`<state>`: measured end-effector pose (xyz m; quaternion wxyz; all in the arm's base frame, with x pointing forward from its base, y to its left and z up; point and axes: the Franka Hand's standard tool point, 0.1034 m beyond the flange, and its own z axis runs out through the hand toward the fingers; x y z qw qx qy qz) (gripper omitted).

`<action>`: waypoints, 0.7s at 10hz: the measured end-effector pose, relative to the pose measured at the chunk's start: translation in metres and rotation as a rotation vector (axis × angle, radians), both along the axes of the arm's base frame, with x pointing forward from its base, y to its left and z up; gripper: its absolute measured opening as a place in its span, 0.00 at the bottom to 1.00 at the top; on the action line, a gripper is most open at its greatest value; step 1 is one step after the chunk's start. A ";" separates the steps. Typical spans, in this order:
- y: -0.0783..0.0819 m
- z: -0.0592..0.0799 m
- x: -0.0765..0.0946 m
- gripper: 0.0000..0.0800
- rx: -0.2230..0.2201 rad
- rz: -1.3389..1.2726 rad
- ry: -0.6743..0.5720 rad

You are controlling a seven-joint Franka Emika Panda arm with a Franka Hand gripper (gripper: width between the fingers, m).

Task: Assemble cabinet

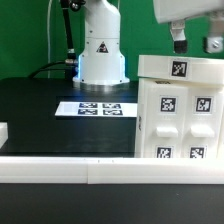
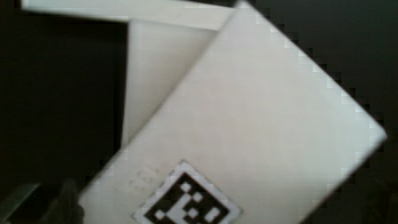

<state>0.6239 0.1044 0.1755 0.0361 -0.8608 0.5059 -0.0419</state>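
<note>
We saw the cabinet [image 1: 180, 110] standing on the black table [image 1: 40, 115] at the exterior view's right, near the front. Its tagged face was turned toward the camera, and a flat white top panel [image 1: 178, 68] with one tag lay across it. Behind it, toward the middle of the table, the marker board [image 1: 97, 108] lay flat, apart from the cabinet, and the robot base [image 1: 102, 50] stood beyond that board. A white rail [image 1: 70, 167] ran along the table's near edge, just in front of the cabinet's foot, and a small white block [image 1: 3, 133] sat at the exterior view's left edge.

The black surface between that block and the cabinet lay bare, so the open room was on the exterior view's left. The tool [image 1: 195, 42] hung above the cabinet's top panel at the upper right, close over it; its fingers were wide apart.

In the wrist view a tilted white panel [image 2: 249, 120] with a tag at its lower end filled most of the picture, blurred, against dark ground.
</note>
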 end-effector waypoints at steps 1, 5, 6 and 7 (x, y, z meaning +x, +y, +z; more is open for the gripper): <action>0.004 0.001 0.000 1.00 -0.026 0.210 0.002; 0.010 0.001 0.001 1.00 -0.064 0.652 0.038; 0.010 0.002 0.001 1.00 -0.074 0.767 0.034; 0.008 0.002 0.003 1.00 -0.097 0.970 0.018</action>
